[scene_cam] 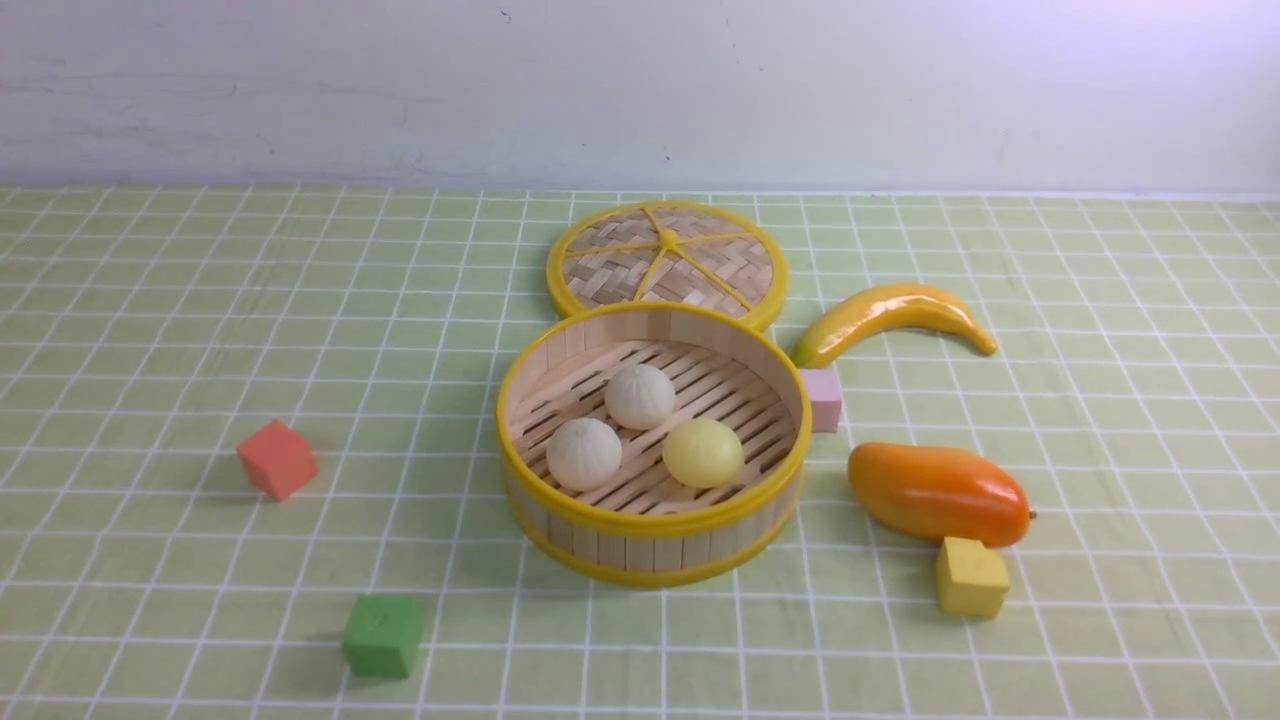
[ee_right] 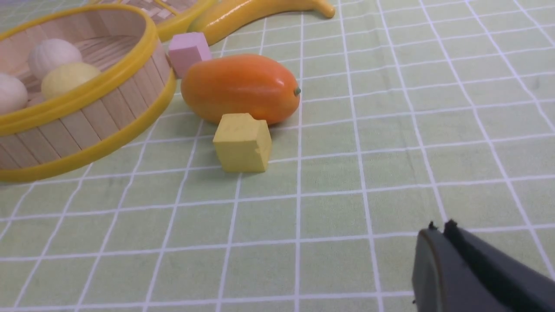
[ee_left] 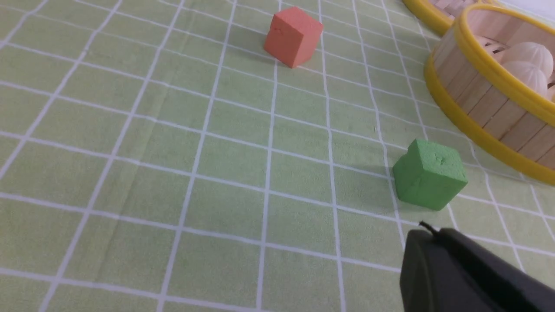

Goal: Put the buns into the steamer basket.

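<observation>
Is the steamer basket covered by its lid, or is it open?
Open: the lid lies behind the basket, and buns show inside.

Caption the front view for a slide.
Two off-white pleated buns and one pale yellow bun inside a round bamboo steamer basket.

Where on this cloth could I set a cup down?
Bare cloth lies between the red cube and the steamer basket, and right of the mango. It's crowded where the basket, pink cube and banana bunch together.

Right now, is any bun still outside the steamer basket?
No, all three buns sit on the slatted floor inside the steamer basket.
</observation>
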### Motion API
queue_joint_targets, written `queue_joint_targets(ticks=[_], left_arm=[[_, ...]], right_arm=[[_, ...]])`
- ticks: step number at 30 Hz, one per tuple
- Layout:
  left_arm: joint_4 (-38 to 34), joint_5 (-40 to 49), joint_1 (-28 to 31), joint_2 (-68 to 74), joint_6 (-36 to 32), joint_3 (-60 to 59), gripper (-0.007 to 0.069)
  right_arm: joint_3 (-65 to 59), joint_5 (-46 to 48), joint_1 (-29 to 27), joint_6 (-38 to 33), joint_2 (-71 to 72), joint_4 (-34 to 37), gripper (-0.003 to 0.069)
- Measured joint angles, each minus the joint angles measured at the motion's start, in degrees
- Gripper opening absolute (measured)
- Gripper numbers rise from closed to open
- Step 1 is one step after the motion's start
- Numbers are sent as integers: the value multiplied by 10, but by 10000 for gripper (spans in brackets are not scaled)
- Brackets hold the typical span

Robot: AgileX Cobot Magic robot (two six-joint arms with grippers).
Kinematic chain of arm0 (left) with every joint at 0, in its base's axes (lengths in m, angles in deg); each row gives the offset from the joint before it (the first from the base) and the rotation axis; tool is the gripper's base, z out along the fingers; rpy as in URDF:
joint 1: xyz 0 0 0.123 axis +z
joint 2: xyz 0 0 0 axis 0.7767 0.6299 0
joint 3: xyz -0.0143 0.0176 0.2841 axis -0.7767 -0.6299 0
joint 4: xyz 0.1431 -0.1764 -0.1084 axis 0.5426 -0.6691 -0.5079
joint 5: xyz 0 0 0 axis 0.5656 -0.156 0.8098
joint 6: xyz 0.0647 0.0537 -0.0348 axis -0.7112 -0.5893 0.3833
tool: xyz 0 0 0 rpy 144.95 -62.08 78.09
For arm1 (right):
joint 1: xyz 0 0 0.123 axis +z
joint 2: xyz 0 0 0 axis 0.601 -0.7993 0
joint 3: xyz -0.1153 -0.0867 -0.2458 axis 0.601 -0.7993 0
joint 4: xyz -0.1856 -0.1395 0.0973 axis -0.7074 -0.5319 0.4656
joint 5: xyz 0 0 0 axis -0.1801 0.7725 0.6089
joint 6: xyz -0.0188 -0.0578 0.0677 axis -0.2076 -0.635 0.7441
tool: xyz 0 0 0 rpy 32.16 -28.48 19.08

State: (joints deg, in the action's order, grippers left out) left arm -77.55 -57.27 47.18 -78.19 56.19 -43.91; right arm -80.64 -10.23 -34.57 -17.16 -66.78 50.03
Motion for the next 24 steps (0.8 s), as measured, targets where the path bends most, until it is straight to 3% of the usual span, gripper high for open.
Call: queue_joint_targets(ticks=[24], left_arm=[[0, 0, 0, 0, 0, 0, -13]], right_arm=[[0, -1, 0, 0, 0, 0, 38]])
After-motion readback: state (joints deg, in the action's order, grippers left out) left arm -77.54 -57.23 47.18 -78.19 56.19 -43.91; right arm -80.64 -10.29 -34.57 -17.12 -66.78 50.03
